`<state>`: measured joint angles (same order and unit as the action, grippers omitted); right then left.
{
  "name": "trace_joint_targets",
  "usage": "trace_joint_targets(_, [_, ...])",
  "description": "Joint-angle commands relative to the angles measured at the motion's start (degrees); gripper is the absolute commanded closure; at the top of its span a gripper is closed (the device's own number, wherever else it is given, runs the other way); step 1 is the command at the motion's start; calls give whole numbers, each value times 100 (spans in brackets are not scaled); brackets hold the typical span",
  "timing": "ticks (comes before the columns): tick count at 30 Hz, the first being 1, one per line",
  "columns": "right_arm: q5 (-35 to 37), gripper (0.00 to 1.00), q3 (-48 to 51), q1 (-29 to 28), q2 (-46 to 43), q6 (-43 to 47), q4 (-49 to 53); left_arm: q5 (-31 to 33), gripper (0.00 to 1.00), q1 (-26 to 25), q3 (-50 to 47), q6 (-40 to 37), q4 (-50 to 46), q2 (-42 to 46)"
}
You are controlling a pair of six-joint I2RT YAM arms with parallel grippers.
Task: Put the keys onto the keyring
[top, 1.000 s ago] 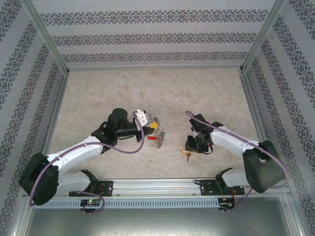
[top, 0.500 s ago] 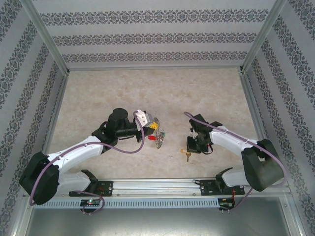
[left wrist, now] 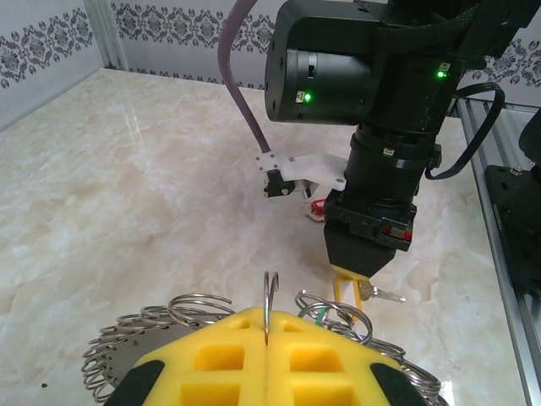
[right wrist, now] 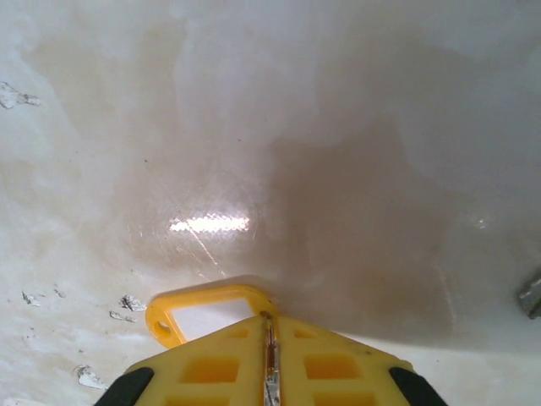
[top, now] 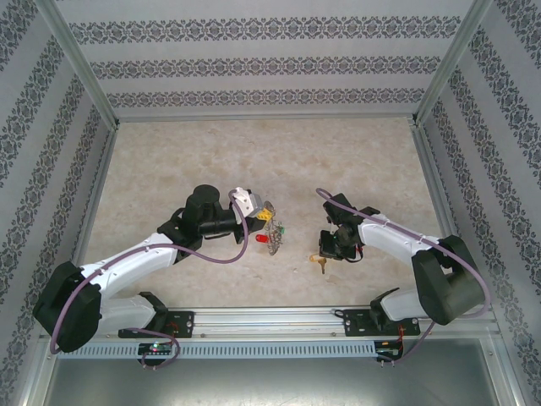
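One gripper is closed on something, the other is still part open. The left gripper (left wrist: 266, 331) pinches one upright link (left wrist: 270, 292) of the keyring (left wrist: 118, 359) between its yellow pads, and the hoop hangs in the air from the fingers, near the middle of the table (top: 254, 161). A red key (top: 258, 239) and a green key (top: 280, 228) sit at the ring's rim; whether they are threaded on cannot be told. Apart to the right, the right gripper (right wrist: 269, 342) points down, its pads around the thin metal of the yellow key (right wrist: 203, 315), whose tag touches the table.
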<state>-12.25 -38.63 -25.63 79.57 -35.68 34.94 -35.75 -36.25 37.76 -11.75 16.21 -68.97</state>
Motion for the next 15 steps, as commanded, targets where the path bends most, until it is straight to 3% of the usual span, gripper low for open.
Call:
trace_joint_targets(1, [169,85,-100,19,15,78,160,-98,100,66,196,-64,112,77])
trace_joint_targets(9, [50,84,-125,23,31,115,178,-82,100,65,236,-69,76,37])
trace_joint_targets(15, [58,90,-126,22,56,197,216,-108,100,65,238,-64,72,6])
